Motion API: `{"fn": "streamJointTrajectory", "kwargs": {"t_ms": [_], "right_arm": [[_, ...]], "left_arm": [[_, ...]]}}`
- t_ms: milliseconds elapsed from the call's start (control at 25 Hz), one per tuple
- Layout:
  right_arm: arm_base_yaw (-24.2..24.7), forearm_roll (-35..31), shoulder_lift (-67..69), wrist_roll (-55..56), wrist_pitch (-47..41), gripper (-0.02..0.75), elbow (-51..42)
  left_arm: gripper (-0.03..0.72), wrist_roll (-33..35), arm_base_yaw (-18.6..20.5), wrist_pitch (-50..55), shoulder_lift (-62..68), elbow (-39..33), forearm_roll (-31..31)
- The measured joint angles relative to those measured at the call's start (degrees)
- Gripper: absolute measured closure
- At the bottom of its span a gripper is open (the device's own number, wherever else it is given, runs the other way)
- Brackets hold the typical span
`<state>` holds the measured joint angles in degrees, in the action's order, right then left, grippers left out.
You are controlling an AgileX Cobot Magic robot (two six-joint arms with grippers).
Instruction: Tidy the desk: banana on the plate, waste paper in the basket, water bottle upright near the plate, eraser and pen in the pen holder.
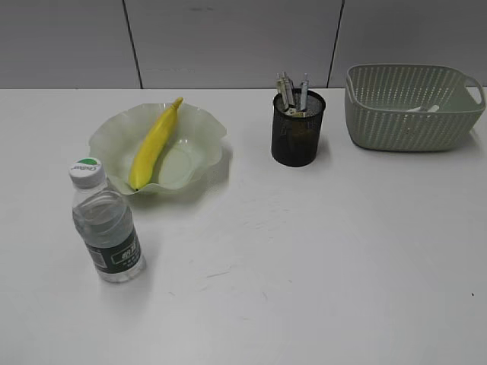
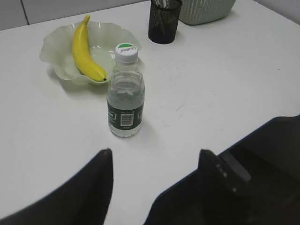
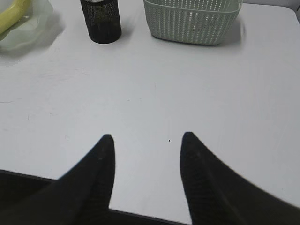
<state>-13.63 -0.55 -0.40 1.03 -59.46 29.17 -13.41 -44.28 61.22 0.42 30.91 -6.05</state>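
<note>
Water bottle point(image 2: 125, 93) stands upright beside plate point(image 1: 199, 122) near the desk's point(image 1: 319, 251) left edge; both pincers point(image 2: 154, 159) point(image 3: 146, 143) wide, empty. Risk: a careless retreat topples it.

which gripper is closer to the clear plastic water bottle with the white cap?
Left. The left gripper sits open well back from and above the clear plastic water bottle, which stands upright ahead of it. The right gripper faces bare desk; no bottle in its view.

Plain white desk point(image 1: 319, 266). Bright yellow banana point(image 1: 154, 143), dark-tipped, on pale green translucent plate point(image 1: 114, 137). Clear water bottle point(image 1: 108, 222), white cap, dark green barcode label. Black wire-mesh pen holder point(image 1: 297, 129). Sage-green woven-pattern basket point(image 1: 411, 114) at two o'clock.
</note>
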Motion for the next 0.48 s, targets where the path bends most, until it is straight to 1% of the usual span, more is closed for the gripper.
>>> {"fn": "streamJointTrajectory", "kwargs": {"t_ms": [280,360,440,480], "right_arm": [[0.2,-0.1,0.0,0.0,0.0,0.367,0.0],[1.9,-0.2,0.0,0.0,0.0,0.367,0.0],[5.0,-0.2,0.0,0.0,0.0,0.367,0.0],[6.8,-0.3,0.0,0.0,0.0,0.367,0.0]], "left_arm": [[0.258,0.0,0.4,0.0,0.0,0.0,0.0],[0.258,0.0,3.2,0.0,-0.2,0.0,0.1],[0.258,0.0,8.3,-0.1,-0.6,0.0,0.1],[0.258,0.0,11.8,-0.1,-0.7,0.0,0.1]]}}
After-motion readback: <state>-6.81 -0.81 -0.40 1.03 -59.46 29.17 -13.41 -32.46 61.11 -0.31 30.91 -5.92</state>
